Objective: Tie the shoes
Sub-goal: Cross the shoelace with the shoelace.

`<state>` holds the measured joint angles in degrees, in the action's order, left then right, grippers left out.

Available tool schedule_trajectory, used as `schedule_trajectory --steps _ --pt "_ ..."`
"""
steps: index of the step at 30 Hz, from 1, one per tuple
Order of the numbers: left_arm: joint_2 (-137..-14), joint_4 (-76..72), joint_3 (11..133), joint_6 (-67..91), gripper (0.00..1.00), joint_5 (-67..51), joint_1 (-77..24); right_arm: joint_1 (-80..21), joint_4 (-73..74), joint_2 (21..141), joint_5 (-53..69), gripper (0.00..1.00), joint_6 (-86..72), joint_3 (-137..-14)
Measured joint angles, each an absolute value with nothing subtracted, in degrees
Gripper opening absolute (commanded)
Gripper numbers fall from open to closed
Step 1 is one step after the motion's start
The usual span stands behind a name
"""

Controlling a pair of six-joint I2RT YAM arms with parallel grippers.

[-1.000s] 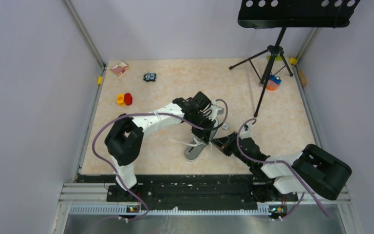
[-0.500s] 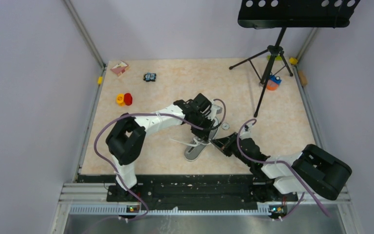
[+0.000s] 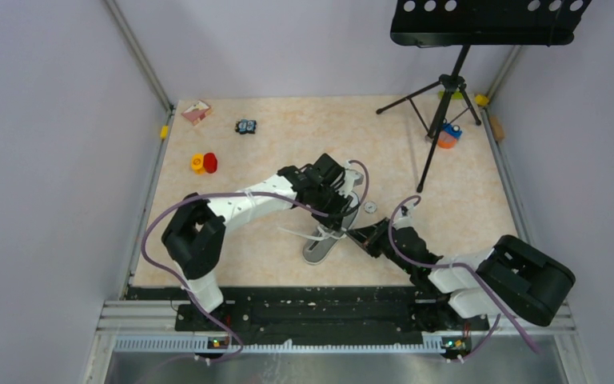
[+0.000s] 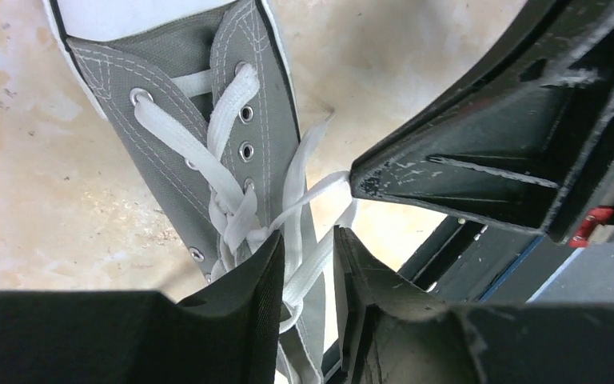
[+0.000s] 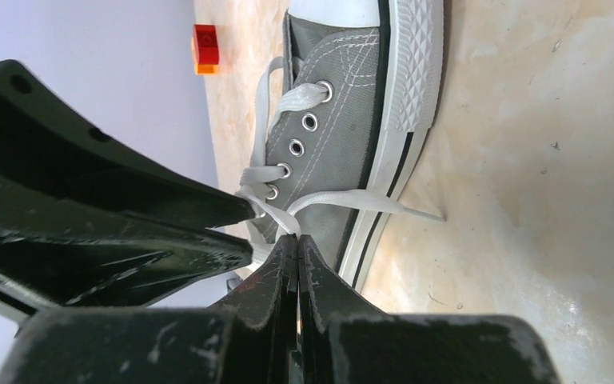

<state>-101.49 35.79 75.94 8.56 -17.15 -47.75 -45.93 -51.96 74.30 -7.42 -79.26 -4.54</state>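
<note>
The grey sneaker with white laces lies mid-table; it also shows in the left wrist view and the right wrist view. My left gripper hovers over its lacing. Its jaws stand narrowly apart, and a white lace runs through the gap. My right gripper sits at the shoe's right side, shut on a lace strand at its tips. That strand runs taut from the eyelets to the right gripper's tip.
A music stand tripod stands at the back right, with an orange and blue object by it. Red and yellow blocks, a small black object and a pink box lie at the back left.
My left arm has shifted slightly and its gripper has opened a little over the laces. My right gripper has stayed put, holding the lace.
</note>
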Motion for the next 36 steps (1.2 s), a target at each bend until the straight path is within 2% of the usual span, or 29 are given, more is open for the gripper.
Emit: schedule_trajectory --steps 26,28,31,36 --pt "-101.8 33.3 72.8 6.1 0.34 -8.6 -51.6 -45.9 -52.7 75.5 -7.4 0.0 -79.3 -4.5" --pt "-101.8 32.9 72.5 6.1 0.29 -7.8 -51.7 -45.9 -52.7 75.5 -7.4 0.0 -79.3 -4.5" --pt "-101.8 32.4 72.5 6.2 0.0 -6.3 -51.9 -45.9 -52.7 75.5 -7.4 0.0 -79.3 -4.5" --pt "-101.8 31.6 72.2 6.1 0.0 -4.8 -51.9 -45.9 -52.7 75.6 -7.4 0.0 -79.3 -4.5"
